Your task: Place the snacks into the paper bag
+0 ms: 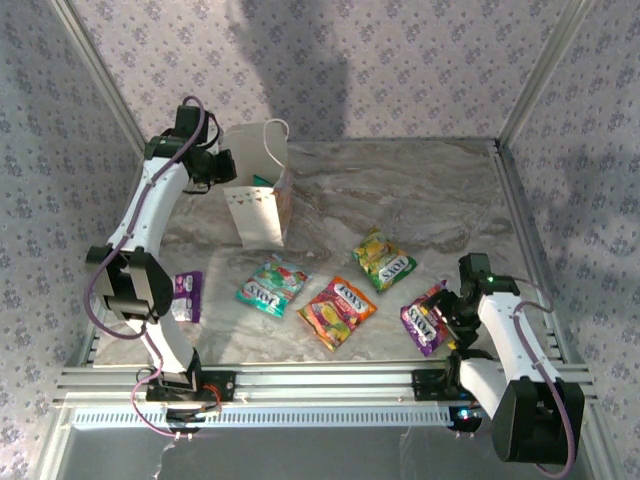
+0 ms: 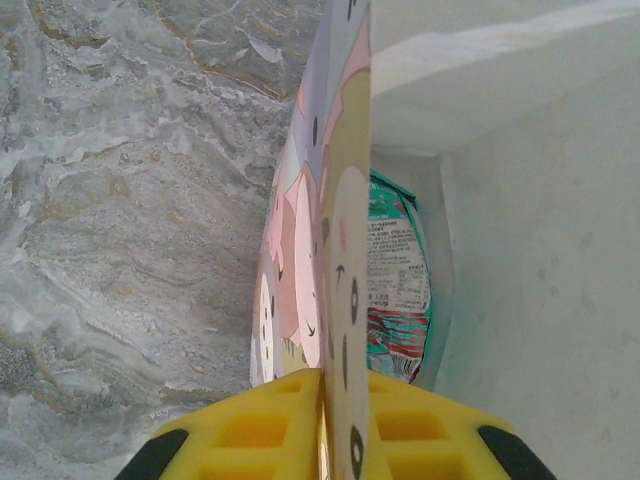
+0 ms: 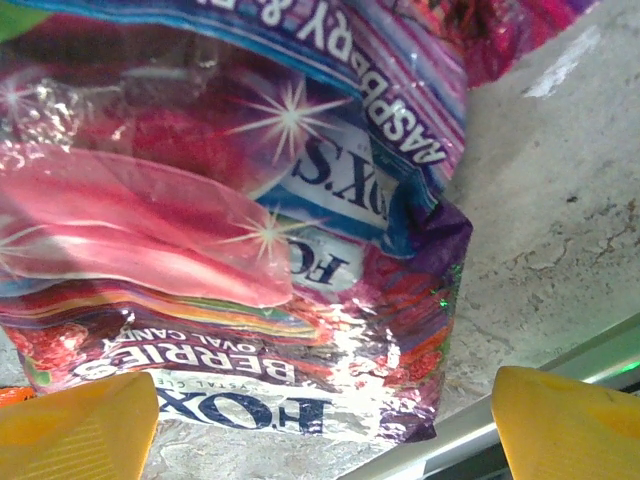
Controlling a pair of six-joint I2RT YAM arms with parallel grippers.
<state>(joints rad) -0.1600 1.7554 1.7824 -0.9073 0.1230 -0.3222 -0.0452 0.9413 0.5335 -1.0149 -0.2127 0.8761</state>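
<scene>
White arms point(image 1: 155, 205), black joints point(image 1: 130, 285), purple cables point(image 1: 92, 300), yellow pincer pads point(image 3: 80, 425), perhaps ribbed

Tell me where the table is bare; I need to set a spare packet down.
Bare table lies far right, bordered by the paper bag, the yellow-green packet and the right rail. The near strip is crowded: teal packet, red-orange packet, right-hand purple packet.

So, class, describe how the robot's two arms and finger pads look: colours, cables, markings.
Left arm and right arm: white links, black joints, purple cables looping alongside. Finger pads are yellow blocks with black trim. A small green light glows on the right arm.
</scene>
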